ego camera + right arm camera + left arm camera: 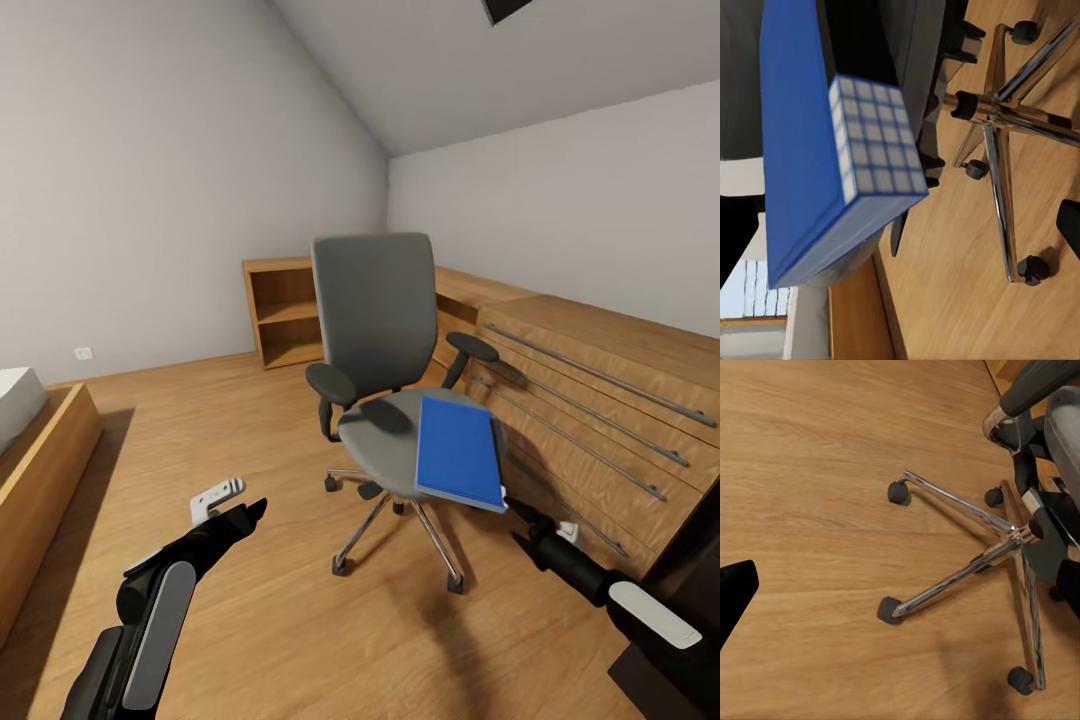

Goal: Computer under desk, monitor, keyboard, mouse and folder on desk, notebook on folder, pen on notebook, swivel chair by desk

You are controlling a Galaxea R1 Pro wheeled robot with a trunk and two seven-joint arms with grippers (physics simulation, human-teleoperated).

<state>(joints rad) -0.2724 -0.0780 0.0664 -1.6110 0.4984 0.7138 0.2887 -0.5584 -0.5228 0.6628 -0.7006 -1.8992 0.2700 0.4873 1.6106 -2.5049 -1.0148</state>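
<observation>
The grey swivel chair (375, 330) stands mid-floor on its chrome star base (1012, 536). On the right half of its seat lies the bright-blue folder (460, 452), its near edge hanging over the seat rim. My right gripper (520, 515) is open, just below and in front of that overhanging edge, without touching it. The right wrist view has the folder (802, 135) close up, with a black fingertip (1069, 225) at each side of the frame. Left of the chair base, my left gripper (245, 512) hangs open and empty over the floor, both fingertips (735, 592) in its wrist view.
A light wood drawer unit (600, 400) with long metal handles runs along the right wall, close behind the chair. A low open wood shelf (285, 312) stands at the back. A wood bed frame (40, 470) is at the left. Wood floor (250, 620) lies between.
</observation>
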